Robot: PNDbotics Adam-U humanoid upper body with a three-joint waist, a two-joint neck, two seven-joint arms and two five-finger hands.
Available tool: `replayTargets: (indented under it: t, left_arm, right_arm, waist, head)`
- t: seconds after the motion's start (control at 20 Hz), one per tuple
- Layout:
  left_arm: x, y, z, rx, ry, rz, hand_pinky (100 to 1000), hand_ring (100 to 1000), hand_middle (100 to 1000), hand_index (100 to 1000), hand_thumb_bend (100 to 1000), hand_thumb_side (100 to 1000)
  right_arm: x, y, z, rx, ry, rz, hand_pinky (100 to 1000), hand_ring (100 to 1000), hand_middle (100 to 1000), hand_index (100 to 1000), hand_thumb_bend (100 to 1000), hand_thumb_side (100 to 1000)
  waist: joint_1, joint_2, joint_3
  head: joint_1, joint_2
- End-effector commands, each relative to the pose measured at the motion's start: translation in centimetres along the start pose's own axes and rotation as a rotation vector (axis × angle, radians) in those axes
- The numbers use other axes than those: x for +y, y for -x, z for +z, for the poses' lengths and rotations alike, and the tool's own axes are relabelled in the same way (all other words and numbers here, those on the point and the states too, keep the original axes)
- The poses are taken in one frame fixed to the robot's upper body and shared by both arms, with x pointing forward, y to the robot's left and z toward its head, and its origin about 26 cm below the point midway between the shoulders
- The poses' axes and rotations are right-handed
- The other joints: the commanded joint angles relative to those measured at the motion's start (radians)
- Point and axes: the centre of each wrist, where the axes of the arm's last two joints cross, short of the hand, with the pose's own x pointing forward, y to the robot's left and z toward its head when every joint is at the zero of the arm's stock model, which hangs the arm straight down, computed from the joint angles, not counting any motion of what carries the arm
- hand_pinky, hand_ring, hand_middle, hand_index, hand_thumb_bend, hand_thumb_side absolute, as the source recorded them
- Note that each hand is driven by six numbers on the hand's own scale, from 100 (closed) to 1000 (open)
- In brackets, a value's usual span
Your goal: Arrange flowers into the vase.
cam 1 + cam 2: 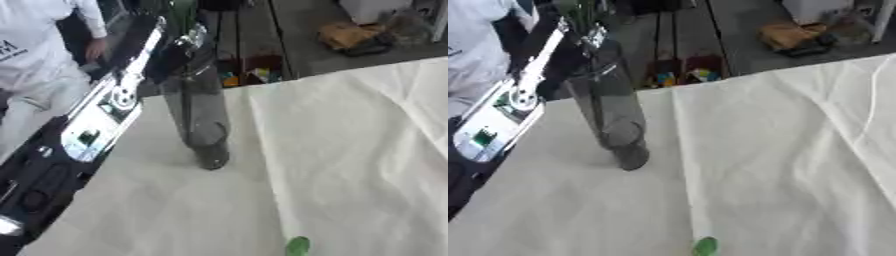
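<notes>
Standing upright at upper left of the frame on the cloth-covered counter [350, 150], the dark glass vase [199, 115], likely for stems, had near its rim the left hand [171, 55], whose fingers I cannot make out well enough to say if they are open or closed.

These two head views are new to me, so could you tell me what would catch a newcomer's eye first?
The tall dark glass vase stands out first, upright on the white cloth left of centre. Next comes the robot's left arm, black with silver panels, running from the lower left corner up toward the vase's top, where its hand can be made out. A small green piece lies at the near edge of the cloth.
</notes>
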Motion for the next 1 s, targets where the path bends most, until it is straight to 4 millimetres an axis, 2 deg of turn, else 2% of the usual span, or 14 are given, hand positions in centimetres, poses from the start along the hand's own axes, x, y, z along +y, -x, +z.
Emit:
replayTargets:
  t: [0.05,0.55,1.0]
  left_arm:
    - [1.69,0.26,-0.14,-0.008,-0.026,-0.036,792,931,981,999,194,1000]
    - [2.09,0.69,0.22,-0.002,-0.004,-0.052,811,936,983,1000,212,1000]
    - [2.49,0.51,0.35,0.001,0.0,-0.041,809,931,969,991,193,1000]
  right_arm:
    - [-0.16,-0.56,-0.73,-0.03,-0.006,0.009,775,851,521,815,100,1000]
    - [-0.23,-0.56,-0.58,-0.023,-0.001,0.012,776,851,522,816,100,1000]
    - [-0.27,-0.55,-0.49,-0.019,0.002,0.015,778,852,521,816,100,1000]
  waist:
    - [-0.011,-0.02,0.002]
    - [-0.012,-0.028,0.009]
    - [-0.013,-0.029,0.011]
  head:
    - [-0.002,-0.015]
    - [-0.006,-0.011]
    - [-0.004,-0.007]
